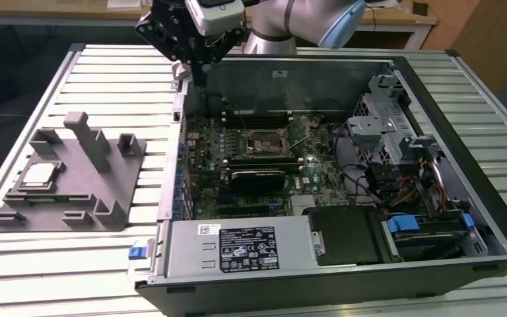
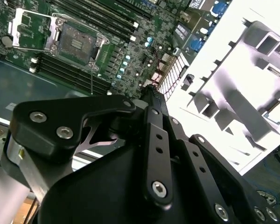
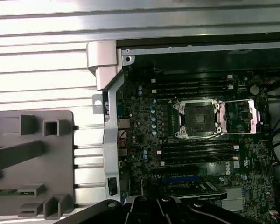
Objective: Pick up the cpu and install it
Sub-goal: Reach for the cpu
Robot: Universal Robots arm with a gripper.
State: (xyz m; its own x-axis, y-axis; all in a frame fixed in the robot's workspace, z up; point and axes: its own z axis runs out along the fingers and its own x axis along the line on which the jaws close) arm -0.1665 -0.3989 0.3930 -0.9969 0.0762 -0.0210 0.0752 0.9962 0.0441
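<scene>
The small, flat, silver-topped square cpu (image 1: pixel 39 174) is lying in the grey moulded holder (image 1: pixel 103 198) on the slatted metal table (image 1: pixel 103 72), well apart from your black gripper (image 1: pixel 199 78), which is hovering closed and empty over the open computer case's (image 1: pixel 324 82) edge.

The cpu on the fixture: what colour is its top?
Silver-grey cpu top with a darker rim, on the grey fixture; clearest in the exterior view.
</scene>
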